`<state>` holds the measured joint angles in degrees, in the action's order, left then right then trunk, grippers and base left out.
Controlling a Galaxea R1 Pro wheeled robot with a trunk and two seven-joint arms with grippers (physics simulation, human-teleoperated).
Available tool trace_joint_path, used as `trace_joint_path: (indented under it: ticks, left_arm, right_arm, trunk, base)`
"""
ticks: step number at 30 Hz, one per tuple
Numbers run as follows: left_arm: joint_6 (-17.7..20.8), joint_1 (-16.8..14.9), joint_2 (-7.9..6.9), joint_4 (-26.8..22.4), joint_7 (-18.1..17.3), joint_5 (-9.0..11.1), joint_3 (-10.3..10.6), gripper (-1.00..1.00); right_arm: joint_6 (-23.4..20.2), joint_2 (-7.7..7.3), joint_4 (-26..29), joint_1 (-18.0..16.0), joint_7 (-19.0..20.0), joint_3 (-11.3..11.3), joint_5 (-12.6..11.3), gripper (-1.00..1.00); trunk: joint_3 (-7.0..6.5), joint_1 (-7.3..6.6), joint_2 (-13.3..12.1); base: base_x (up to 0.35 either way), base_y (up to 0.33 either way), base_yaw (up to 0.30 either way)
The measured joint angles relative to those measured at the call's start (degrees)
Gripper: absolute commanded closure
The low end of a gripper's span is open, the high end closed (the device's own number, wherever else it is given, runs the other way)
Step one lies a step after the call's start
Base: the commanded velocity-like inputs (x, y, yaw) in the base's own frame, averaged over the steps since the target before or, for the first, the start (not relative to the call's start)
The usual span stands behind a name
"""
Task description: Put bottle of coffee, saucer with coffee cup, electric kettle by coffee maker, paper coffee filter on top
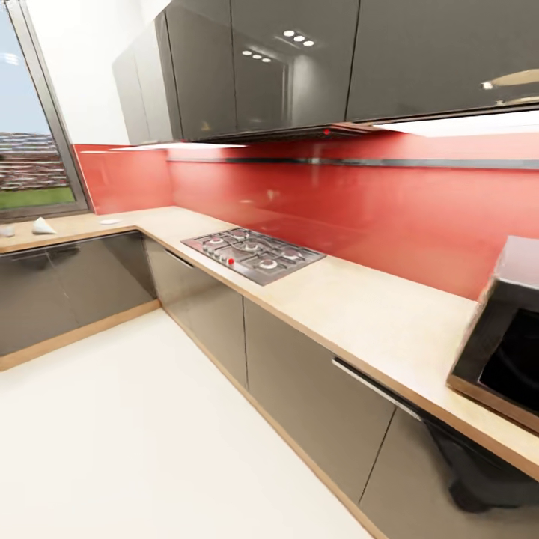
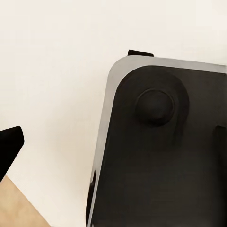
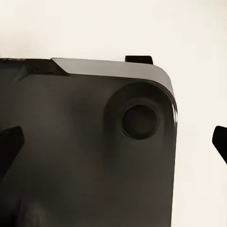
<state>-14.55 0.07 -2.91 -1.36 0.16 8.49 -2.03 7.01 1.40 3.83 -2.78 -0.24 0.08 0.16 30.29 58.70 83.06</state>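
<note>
Head view first: I am looking along an L-shaped kitchen table (image 1: 352, 299), light wood-grain top over grey handled cabinet fronts (image 1: 299, 374), with a glossy red backsplash (image 1: 359, 202) behind it and dark glossy wall cabinets (image 1: 299, 60) above. A steel gas hob (image 1: 252, 254) is set into the table, and I use it as my landmark. Past the hob the table turns a corner and runs under a window (image 1: 30, 165). On that far stretch, well apart from the hob, sits a small white cone-like thing (image 1: 43, 225), and between it and the hob lies a small flat white thing (image 1: 110, 221); both are too small for me to identify. On the near side of the hob, at the picture's edge, stands a dark glossy box-shaped appliance (image 1: 501, 337) on the table. Pale floor (image 1: 127, 434) runs in front of the cabinets.

Left wrist view: dark rounded robot base (image 2: 161, 156) over pale floor, one black fingertip (image 2: 9, 146) at the frame edge. I cannot tell how wide these fingers stand.

Right wrist view: same dark base (image 3: 90, 151), with black fingertips (image 3: 9, 146) at both frame edges, spread wide with nothing between them.
</note>
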Motion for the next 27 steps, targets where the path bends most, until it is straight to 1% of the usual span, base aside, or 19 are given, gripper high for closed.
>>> trace_joint_path:
  ticks: [10, 27]
  left_arm:
    - [0.0, 0.0, -0.07, 0.0, 0.0, 0.0, 0.0, -1.00]
    - [0.0, 0.0, -0.15, 0.0, 0.0, 0.0, 0.0, -1.00]
  right_arm:
    - [0.0, 0.00, 0.0, 0.0, 0.0, 0.0, 0.0, -1.00]
    - [0.0, 0.00, 0.0, 0.0, 0.0, 0.0, 0.0, -1.00]
  trunk:
    - [0.28, 0.00, 0.0]
    - [0.73, 0.00, 0.0]
  base:
    - [0.332, 0.012, 0.271]
    - [0.332, 0.114, 0.271]
